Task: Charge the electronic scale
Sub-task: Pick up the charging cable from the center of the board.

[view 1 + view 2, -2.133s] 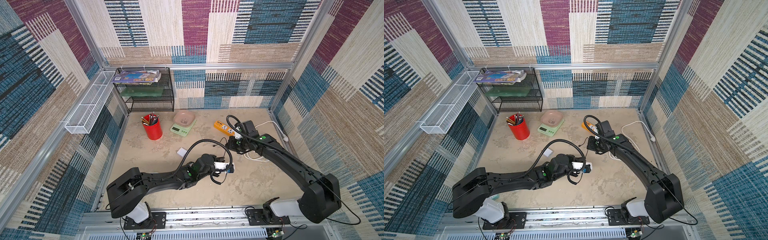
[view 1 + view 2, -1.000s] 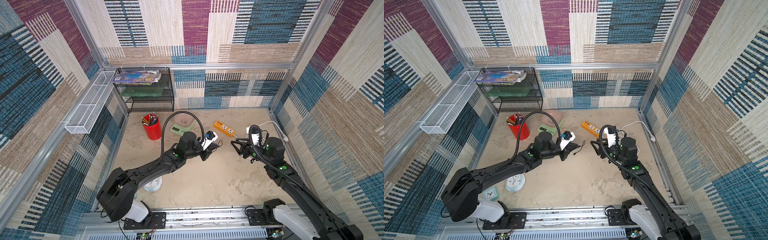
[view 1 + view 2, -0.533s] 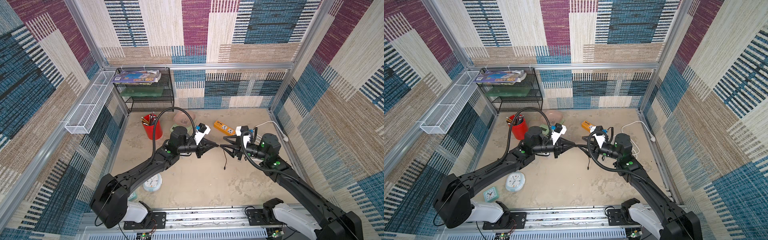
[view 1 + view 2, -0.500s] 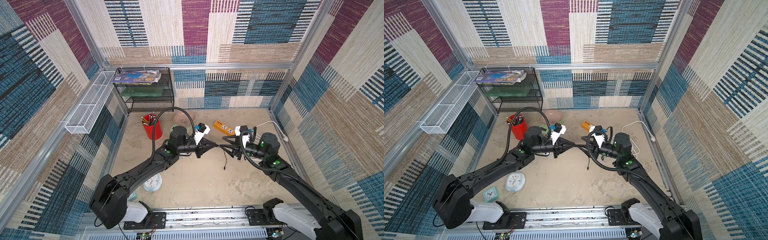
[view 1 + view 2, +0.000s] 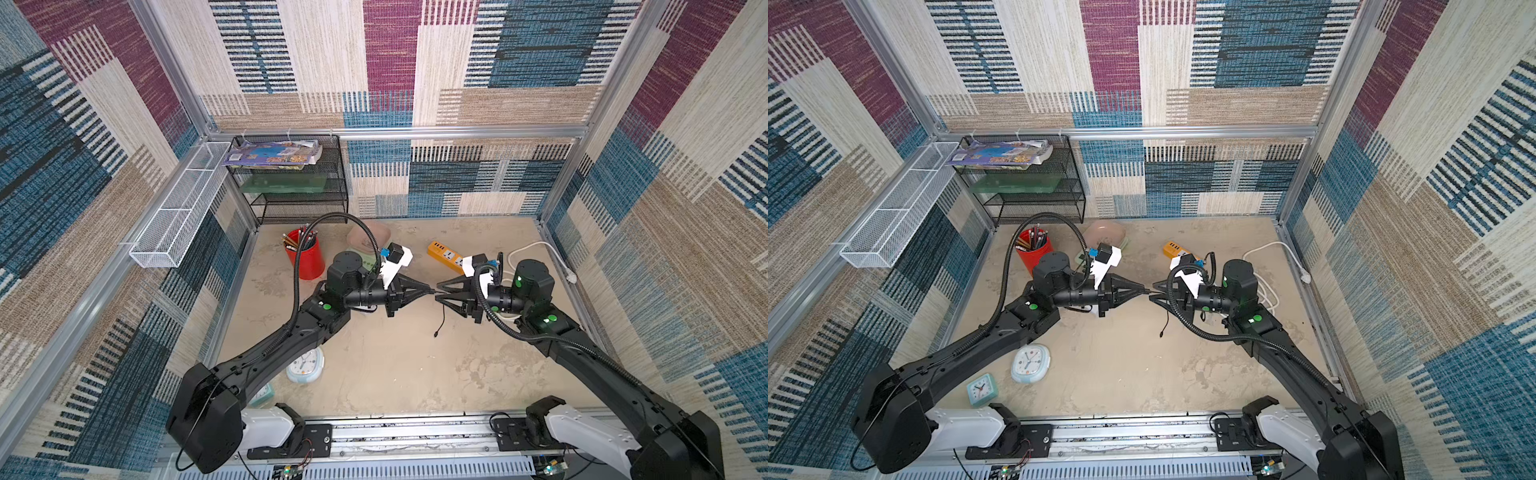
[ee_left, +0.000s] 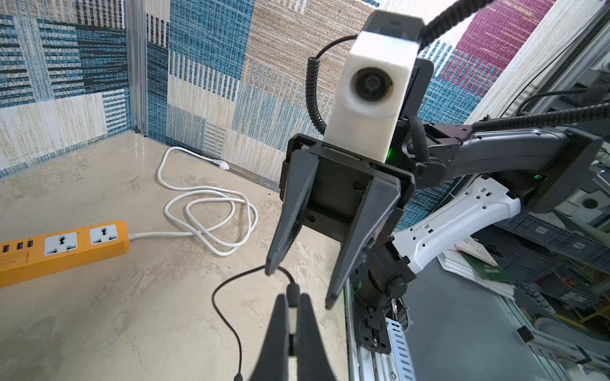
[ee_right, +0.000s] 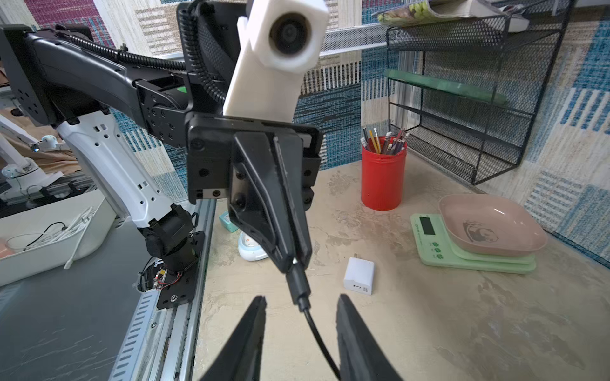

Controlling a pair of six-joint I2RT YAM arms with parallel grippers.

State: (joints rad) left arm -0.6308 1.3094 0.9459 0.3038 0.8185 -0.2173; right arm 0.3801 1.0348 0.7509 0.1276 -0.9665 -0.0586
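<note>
Now L gripper (image 7: 293, 260) pinches plug (image 7: 298, 285) (R gripper (image 7: 301, 298) spread).

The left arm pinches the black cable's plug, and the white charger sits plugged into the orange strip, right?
No: the charger lies loose on the table near the scale, in the right wrist view. The left fingers do pinch the plug.

Aluminium frame (image 5: 457, 132) and patterned walls (image 5: 390, 62) mark a robot-lab cell.

Nothing here is legible: the small print on the electronic scale (image 7: 439, 245), the white charger (image 7: 358, 275) and the clock (image 5: 1030, 363) is too blurred.
</note>
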